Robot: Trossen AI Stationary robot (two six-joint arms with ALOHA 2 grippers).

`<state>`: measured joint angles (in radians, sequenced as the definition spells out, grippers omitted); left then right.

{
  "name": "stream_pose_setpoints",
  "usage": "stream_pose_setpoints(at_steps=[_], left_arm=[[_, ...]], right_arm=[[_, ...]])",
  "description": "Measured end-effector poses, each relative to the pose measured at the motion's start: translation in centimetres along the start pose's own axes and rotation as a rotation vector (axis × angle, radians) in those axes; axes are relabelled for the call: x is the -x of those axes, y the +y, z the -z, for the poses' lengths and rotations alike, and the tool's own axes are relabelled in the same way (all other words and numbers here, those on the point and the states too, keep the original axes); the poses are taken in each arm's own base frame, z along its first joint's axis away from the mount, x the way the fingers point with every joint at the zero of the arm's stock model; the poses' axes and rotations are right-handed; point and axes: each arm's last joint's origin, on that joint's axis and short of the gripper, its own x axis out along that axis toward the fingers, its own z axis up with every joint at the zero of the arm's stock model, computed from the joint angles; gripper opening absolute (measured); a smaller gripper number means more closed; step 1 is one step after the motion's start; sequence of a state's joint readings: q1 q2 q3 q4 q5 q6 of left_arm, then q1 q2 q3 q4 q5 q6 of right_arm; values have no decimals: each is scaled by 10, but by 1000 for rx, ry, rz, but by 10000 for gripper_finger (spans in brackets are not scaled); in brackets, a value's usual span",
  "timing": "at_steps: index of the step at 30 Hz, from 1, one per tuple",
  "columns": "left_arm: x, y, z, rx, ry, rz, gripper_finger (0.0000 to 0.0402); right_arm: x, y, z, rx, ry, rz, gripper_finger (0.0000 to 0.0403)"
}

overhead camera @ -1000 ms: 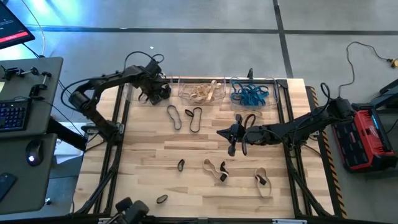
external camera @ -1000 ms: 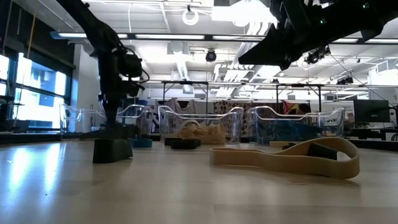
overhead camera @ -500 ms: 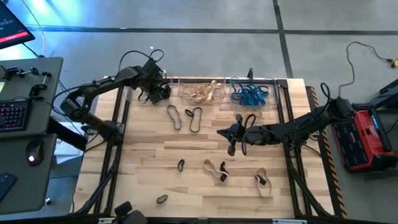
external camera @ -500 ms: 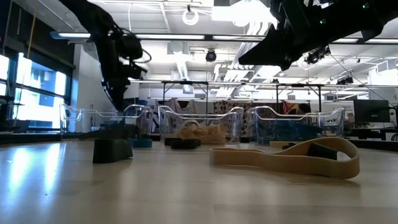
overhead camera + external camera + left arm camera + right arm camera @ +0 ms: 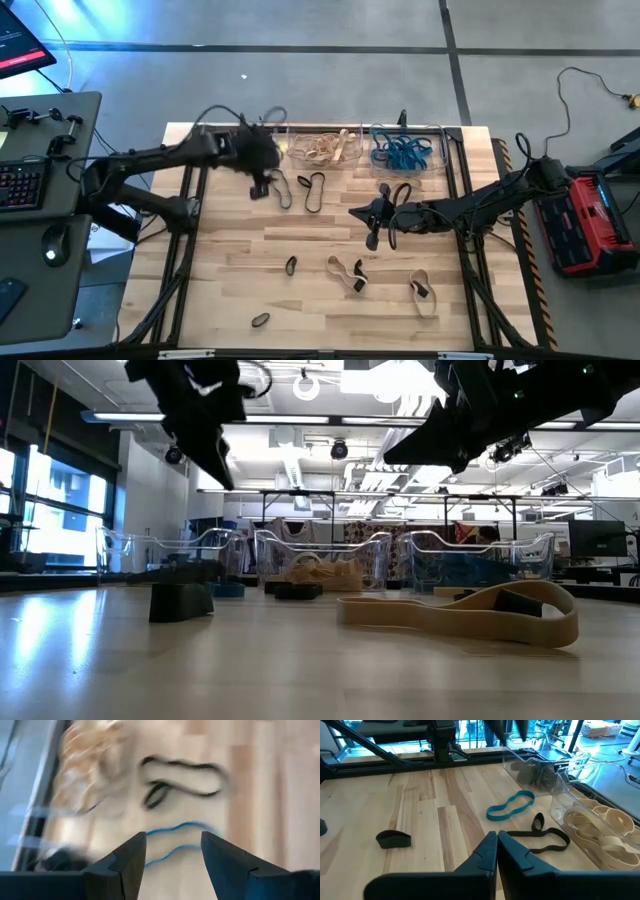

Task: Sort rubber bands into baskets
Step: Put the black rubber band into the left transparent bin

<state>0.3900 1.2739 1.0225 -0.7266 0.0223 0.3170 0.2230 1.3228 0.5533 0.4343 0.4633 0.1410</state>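
Three clear baskets stand along the far edge: the left one [image 5: 225,133], the middle one [image 5: 325,148] with tan rubber bands, the right one [image 5: 403,152] with blue ones. My left gripper [image 5: 262,183] hangs open above the table, just near of the left basket. Its fingers point down over a blue band [image 5: 175,842] that lies flat beside a black band [image 5: 182,777]. My right gripper [image 5: 372,215] is shut and holds nothing, mid-table above the wood. More black and tan bands lie loose on the table.
Loose bands lie toward the near edge: a small black one [image 5: 291,265], a tan one [image 5: 347,272], another tan one [image 5: 421,292] and a black one [image 5: 260,320]. A black band lies by the right gripper. Bare wood lies at the near left.
My left gripper has come up out of the left basket and swung toward the table's near edge and right, turning as it went. It now hangs over the blue and black bands. My right arm has kept still.
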Motion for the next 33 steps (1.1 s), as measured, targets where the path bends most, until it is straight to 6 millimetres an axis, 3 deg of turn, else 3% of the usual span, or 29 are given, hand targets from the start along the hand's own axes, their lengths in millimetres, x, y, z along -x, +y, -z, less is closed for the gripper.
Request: stream_pose_setpoints(at_steps=[6, 13, 22, 33], left_arm=[[-12, -42, -25, -147, -119, 74, 183], [-43, -69, -38, -216, -154, 173, 147], [-91, -79, -38, -230, -84, 210, 114], [-137, -84, -30, -278, -3, 178, 164]], right_arm=[[0, 0, 1, 1, 6, 1, 0], [0, 0, 3, -7, 30, 4, 0], [0, 0, 4, -16, 38, 5, 0], [0, -1, 5, -11, 49, 6, 0]])
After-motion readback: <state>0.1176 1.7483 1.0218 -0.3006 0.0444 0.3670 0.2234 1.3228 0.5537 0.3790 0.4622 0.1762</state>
